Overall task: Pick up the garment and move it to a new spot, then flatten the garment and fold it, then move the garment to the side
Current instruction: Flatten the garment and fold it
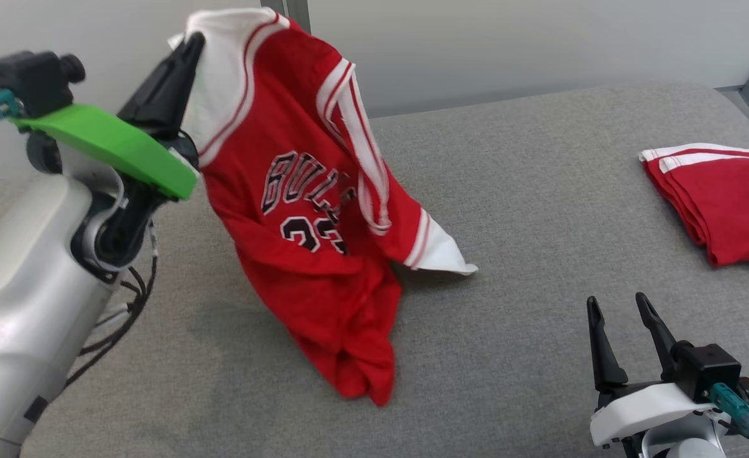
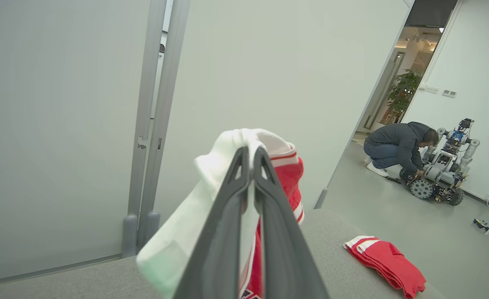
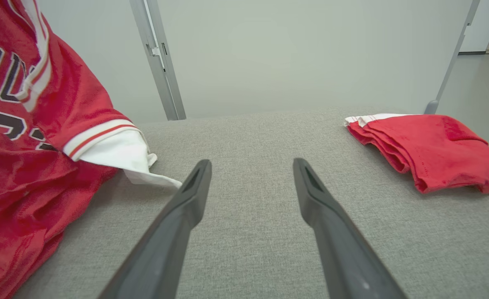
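Observation:
The garment [image 1: 304,210] is a red basketball jersey with white trim and black lettering. It hangs from my left gripper [image 1: 191,44], which is shut on its white edge at the upper left, while its lower end still rests crumpled on the grey surface [image 1: 508,191]. In the left wrist view the white and red cloth [image 2: 253,143] is pinched between my closed fingers [image 2: 232,195]. My right gripper [image 1: 617,304] stands open at the lower right, apart from the garment [image 3: 41,137], with nothing between its fingers [image 3: 194,187].
A folded red garment [image 1: 718,197] with white stripes lies at the far right of the grey surface, also seen in the right wrist view as a red pile [image 3: 431,145]. A person [image 2: 398,145] crouches by another robot [image 2: 443,170] on the floor beyond. A pale wall stands behind.

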### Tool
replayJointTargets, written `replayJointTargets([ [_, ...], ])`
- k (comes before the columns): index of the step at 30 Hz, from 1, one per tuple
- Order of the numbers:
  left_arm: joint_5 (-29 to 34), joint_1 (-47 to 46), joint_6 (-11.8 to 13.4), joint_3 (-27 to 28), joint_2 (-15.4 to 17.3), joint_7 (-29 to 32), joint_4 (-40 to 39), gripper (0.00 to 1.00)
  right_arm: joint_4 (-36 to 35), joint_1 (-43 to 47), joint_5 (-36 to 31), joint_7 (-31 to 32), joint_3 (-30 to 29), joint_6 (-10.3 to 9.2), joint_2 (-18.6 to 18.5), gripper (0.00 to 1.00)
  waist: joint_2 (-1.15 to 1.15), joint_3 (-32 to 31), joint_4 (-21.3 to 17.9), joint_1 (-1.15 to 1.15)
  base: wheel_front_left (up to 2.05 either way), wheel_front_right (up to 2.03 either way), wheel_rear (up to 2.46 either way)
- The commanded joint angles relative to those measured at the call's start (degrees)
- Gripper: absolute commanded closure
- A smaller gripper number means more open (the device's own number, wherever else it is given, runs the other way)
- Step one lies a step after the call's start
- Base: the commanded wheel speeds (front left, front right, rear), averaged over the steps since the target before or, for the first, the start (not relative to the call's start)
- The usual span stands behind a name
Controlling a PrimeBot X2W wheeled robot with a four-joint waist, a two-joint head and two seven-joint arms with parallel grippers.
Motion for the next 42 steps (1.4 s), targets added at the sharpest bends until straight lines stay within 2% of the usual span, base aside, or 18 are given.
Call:
replayJointTargets([
  [1,1.08,-2.05,0.26,0.26,0.65,0.44,0.85,1.00,0.19,0.41,-0.39,0.00,0.22,0.00,-0.13,0.00,0.00,-0.52,0.12,0.00,0.00,0.00,0.00],
  [8,2.74,-9.01,-0.24,-0.30,-0.03,2.76,3.58,1.00,0.33,0.77,-0.62,0.00,0.53,0.00,-0.12,0.00,0.00,-1.16,-0.29,0.00,0.00,0.00,0.00],
  [15,1.79,-6.75,-0.87,-2.84,-4.31,2.90,0.90,1.00,0.52,0.79,-0.03,0.00,1.01,0.00,-0.13,0.00,0.00,-0.73,-1.01,0.00,0.00,0.00,0.00],
  [19,2.00,-4.54,-0.99,-5.67,-8.47,2.65,-2.40,1.00,0.51,0.41,0.18,0.00,0.91,0.00,-0.13,0.00,0.00,0.07,-1.29,0.00,0.00,0.00,0.00],
  [23,1.75,-2.24,-0.91,-10.03,-15.00,3.72,-4.76,1.00,0.47,-0.47,0.28,0.00,0.78,0.00,-0.13,0.00,0.00,1.45,-1.71,0.00,0.00,0.00,0.00],
  [26,1.94,-0.50,-0.50,-13.11,-20.63,3.49,-2.88,1.00,0.68,-1.75,0.90,0.00,1.54,0.00,-0.12,0.00,0.00,2.80,-2.83,0.00,0.00,0.00,0.00],
  [29,2.29,0.89,-0.34,-16.03,-23.59,2.59,0.53,1.00,0.97,-2.94,2.02,0.00,2.60,0.00,-0.12,0.00,0.00,4.20,-4.57,0.00,0.00,0.00,0.00],
  [30,2.48,1.54,-0.55,-17.53,-24.23,2.33,1.55,0.74,1.16,-3.30,2.42,0.00,2.98,0.00,-0.11,0.00,0.00,4.63,-5.25,0.00,0.00,0.00,0.00],
  [31,2.62,1.76,-0.68,-18.62,-24.70,1.85,2.06,0.55,1.24,-3.65,2.58,0.01,3.28,0.00,-0.13,0.00,0.00,5.06,-5.85,0.00,0.00,0.00,0.00],
  [32,2.88,2.02,-0.77,-19.96,-24.97,1.40,2.80,0.00,1.38,-4.01,2.90,0.01,3.43,0.00,-0.13,0.00,0.00,5.42,-6.55,0.00,0.00,0.00,0.00],
  [37,1.77,3.69,-0.76,-23.88,-24.91,-0.33,1.26,0.00,1.71,-3.59,3.63,0.01,2.17,0.00,-0.11,0.00,0.00,6.42,-7.67,0.00,0.00,0.00,0.00],
  [40,1.85,5.73,0.15,-22.99,-24.60,-3.01,0.30,0.00,1.92,-2.34,3.55,0.01,1.13,0.00,-0.12,0.00,0.00,5.94,-7.52,0.00,0.00,0.00,0.00],
  [42,3.62,7.46,1.63,-21.52,-22.26,-4.67,-0.70,0.00,1.93,-1.60,3.41,0.01,0.36,0.00,-0.11,0.00,0.00,5.04,-7.07,0.00,0.00,0.00,0.00],
])
